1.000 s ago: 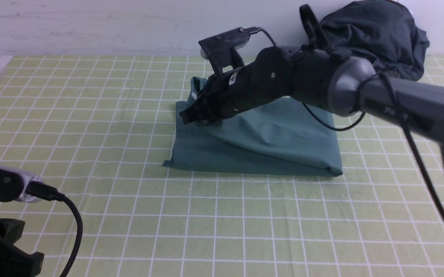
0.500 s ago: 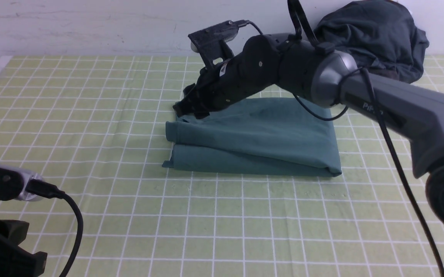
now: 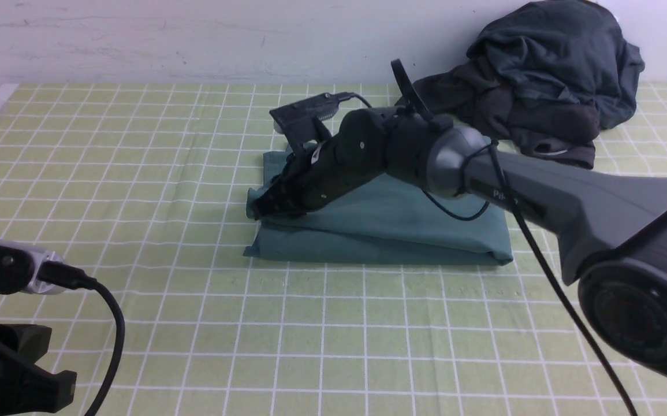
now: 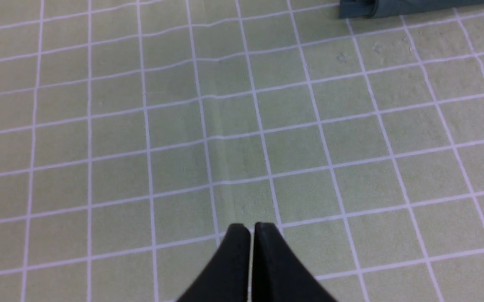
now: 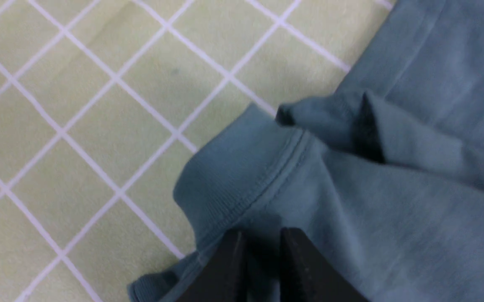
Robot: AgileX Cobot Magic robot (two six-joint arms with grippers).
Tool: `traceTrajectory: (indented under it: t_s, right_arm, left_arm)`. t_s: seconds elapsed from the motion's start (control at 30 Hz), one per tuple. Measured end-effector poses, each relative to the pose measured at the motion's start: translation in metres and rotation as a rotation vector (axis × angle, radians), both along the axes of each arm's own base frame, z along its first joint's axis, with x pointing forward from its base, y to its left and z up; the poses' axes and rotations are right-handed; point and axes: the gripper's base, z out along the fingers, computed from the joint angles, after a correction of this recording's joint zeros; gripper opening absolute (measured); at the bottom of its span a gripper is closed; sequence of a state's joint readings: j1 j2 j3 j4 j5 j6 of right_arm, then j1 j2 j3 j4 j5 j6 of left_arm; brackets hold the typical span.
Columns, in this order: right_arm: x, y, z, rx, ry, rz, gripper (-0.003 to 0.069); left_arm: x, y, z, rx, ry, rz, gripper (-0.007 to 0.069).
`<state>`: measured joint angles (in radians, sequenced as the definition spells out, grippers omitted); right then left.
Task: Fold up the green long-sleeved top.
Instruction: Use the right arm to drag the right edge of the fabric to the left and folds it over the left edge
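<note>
The green long-sleeved top (image 3: 414,225) lies folded into a thick rectangle in the middle of the checked mat. My right gripper (image 3: 257,211) reaches across it and rests low at its left edge. In the right wrist view the jaws (image 5: 262,235) stand a little apart, pinching the teal cloth (image 5: 392,201) just behind a ribbed hem (image 5: 233,176). My left gripper (image 4: 252,227) is shut and empty over bare mat near the front left. One corner of the top (image 4: 413,6) shows at the edge of the left wrist view.
A heap of dark charcoal-grey garments (image 3: 541,75) lies at the back right against the wall. The yellow-green checked mat (image 3: 137,144) covers the table. My left arm's camera and cable (image 3: 50,280) are at the front left.
My right gripper has carried a raised layer of the top leftward and lowered it onto the folded stack's left edge. The arm now sits lower. The left arm has barely moved.
</note>
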<state>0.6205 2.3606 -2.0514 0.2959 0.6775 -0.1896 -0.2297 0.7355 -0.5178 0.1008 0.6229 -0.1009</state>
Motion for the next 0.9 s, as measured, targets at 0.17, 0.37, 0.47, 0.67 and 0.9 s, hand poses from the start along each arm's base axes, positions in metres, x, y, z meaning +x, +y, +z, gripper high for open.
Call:
traceTrajectory:
  t_s: [0.17, 0.37, 0.47, 0.67, 0.9]
  right_arm:
    - [-0.001, -0.002, 0.034, 0.021, -0.070, 0.007, 0.0116]
    - [-0.004, 0.001, 0.014, -0.004, 0.029, 0.019, 0.0118]
    - [-0.006, 0.009, -0.021, -0.005, 0.139, 0.025, 0.0118]
    - [-0.014, 0.017, -0.026, -0.051, 0.130, 0.128, 0.0118]
    - [-0.032, -0.005, 0.104, -0.213, -0.113, 0.287, 0.0118]
  left_arm:
    - [0.000, 0.000, 0.000, -0.001, 0.000, 0.000, -0.0001]
    - [0.001, 0.000, 0.001, -0.004, -0.014, -0.001, -0.0001]
    - [0.001, -0.001, 0.002, -0.006, -0.022, -0.003, -0.0001]
    - [0.002, -0.001, 0.002, 0.010, -0.037, -0.021, -0.0001]
    - [0.002, -0.001, 0.003, 0.013, -0.045, -0.028, -0.0001]
